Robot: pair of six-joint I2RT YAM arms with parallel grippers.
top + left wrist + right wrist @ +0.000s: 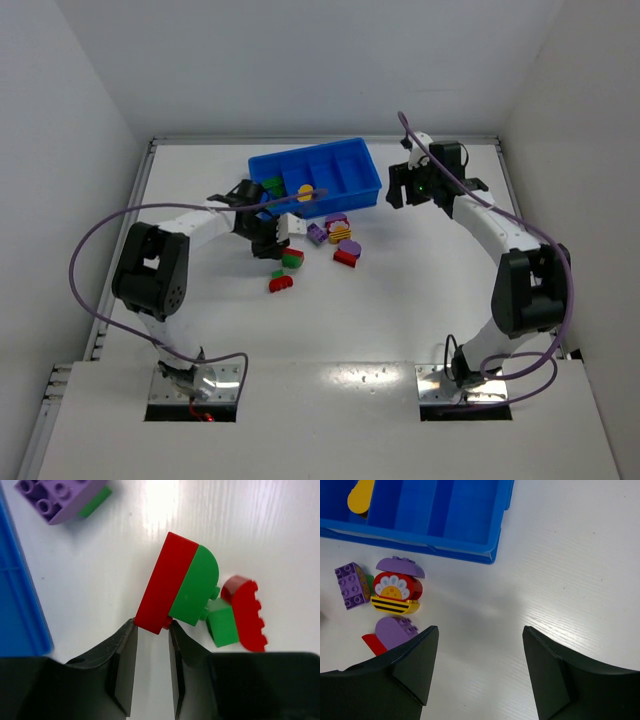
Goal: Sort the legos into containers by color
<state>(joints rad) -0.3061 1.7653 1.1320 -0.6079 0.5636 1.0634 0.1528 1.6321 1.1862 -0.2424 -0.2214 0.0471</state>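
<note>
Red lego [165,580], corner between left pincer [152,627] tips, green lego [196,587] against it

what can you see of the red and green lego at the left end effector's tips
The red and green lego is a flat red slab joined to a green half-round brick, in glossy plastic, held tilted above the white table. Its lower red corner looks pinched between the tips of the shut left end effector. A small green brick lies on the table beyond its green side.
</note>
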